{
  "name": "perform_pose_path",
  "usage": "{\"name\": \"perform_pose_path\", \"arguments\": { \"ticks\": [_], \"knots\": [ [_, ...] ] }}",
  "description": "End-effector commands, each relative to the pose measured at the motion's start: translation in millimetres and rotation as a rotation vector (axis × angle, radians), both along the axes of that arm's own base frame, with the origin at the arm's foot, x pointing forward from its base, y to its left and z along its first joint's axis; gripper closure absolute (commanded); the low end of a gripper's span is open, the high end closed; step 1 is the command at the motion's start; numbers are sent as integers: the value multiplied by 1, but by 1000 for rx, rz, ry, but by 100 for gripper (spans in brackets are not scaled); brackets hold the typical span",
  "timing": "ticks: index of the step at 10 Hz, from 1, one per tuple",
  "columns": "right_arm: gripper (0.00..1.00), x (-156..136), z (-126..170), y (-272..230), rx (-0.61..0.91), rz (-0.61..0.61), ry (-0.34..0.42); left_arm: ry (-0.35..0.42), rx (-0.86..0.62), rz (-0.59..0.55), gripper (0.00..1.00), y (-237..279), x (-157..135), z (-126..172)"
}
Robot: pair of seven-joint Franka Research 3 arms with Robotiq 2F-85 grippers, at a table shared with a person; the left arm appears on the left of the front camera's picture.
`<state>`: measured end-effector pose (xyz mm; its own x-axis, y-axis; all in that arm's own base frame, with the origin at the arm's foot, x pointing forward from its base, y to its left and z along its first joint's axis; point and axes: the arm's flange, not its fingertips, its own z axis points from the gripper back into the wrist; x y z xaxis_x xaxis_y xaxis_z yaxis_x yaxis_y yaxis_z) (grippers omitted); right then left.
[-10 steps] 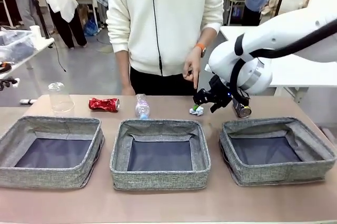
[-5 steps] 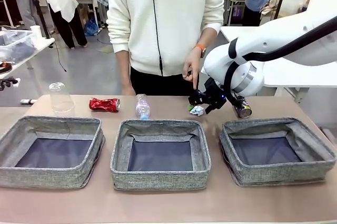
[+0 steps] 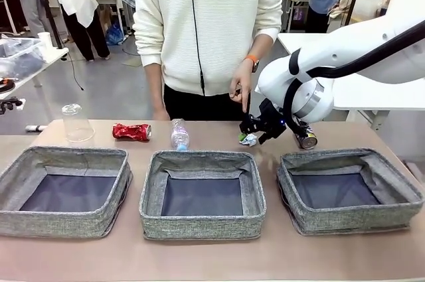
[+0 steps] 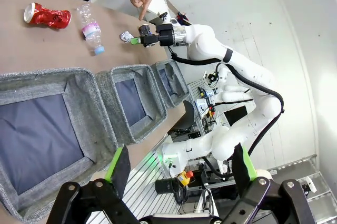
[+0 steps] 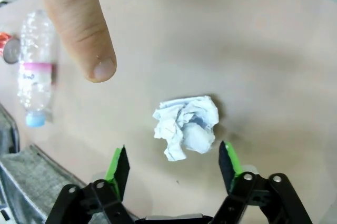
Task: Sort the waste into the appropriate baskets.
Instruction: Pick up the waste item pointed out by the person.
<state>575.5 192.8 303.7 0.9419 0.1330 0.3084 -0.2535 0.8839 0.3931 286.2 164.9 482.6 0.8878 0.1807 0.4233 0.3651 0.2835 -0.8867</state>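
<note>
Right gripper [image 5: 172, 151] low over the table [image 5: 274, 50], fingers apart astride the paper ball [image 5: 185, 126] lying past the baskets [image 3: 202, 157], finger [image 5: 79, 29] pointing beside it, likely cueing this pick; left gripper [image 4: 179, 162] waits high, fingers apart, empty.

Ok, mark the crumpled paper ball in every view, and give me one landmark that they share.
Front view: paper ball right of centre, just beyond the far right corner of the middle basket.
Left wrist view: paper ball upper middle, right of the bottle.
Right wrist view: paper ball at centre, between the open fingers of the right hand.
Shared landmark: the person's pointing finger, aimed at the ball.
</note>
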Motion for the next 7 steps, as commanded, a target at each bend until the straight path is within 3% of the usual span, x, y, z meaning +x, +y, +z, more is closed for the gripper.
{"name": "perform_pose_path", "arguments": {
  "ticks": [1,3,4,6,7],
  "knots": [
    [100,-3,-3,3,-17,-14,-21,-25,-12,-4,0,0,0,2],
    [100,-2,-4,3,-16,-15,-19,-25,-12,-4,0,0,0,2],
    [86,-2,-5,3,-15,-16,-18,-25,-12,-4,0,0,0,2],
    [100,-1,-5,2,-18,-16,-15,-25,-12,-4,0,0,0,2],
    [100,-1,-5,2,-20,-15,-17,-25,-12,-4,0,0,0,2]
  ]
}}
